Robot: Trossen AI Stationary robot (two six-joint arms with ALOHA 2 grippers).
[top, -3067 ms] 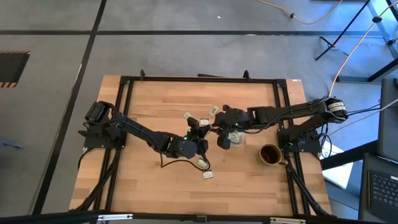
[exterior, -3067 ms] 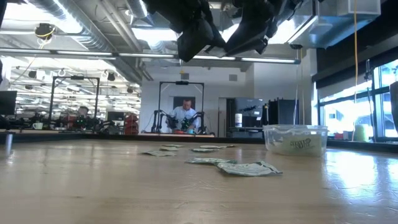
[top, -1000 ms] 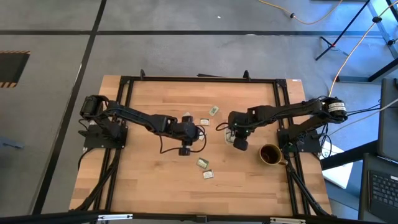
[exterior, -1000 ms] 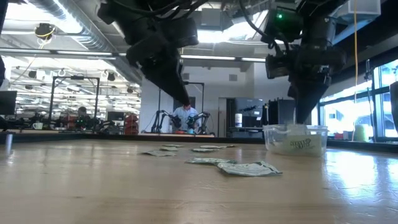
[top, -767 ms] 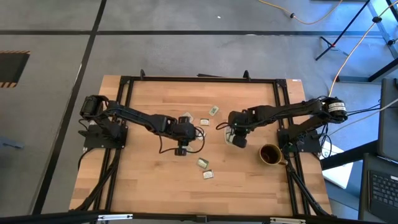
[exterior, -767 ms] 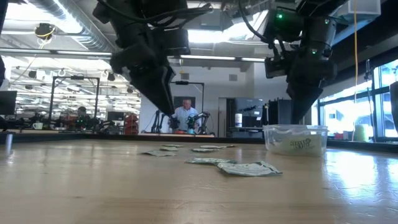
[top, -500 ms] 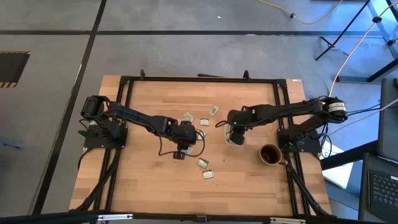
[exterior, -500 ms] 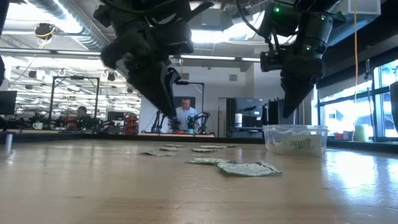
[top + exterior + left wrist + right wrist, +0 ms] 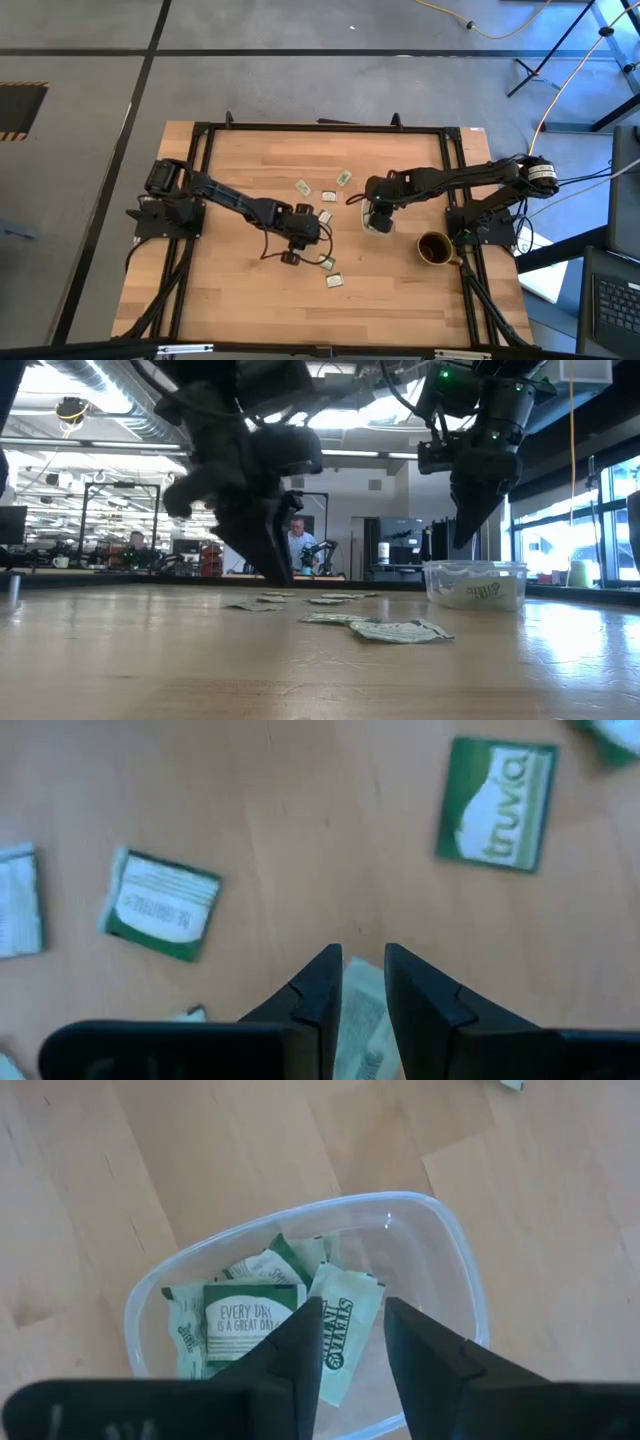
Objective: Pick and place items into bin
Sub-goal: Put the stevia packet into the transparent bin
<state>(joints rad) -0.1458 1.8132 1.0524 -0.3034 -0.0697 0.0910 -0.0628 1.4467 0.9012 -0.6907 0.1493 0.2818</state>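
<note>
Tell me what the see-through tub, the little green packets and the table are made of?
The tub looks like clear, glossy plastic: the packets inside show through its wall. The packets seem to be printed paper, matte and thin, lying flat. The table looks like pale wood, with visible planks and grain, lightly sheened.

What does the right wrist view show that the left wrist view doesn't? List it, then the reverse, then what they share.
Only the right wrist view shows the clear bin, with several packets lying inside it, seen from above past the right gripper.

Only the left wrist view shows loose packets on the wood: a green Truvia packet, another green packet, and a pale packet between the fingers of the left gripper.

Both show the wooden table and a gripper with a narrow gap between its fingers.
</note>
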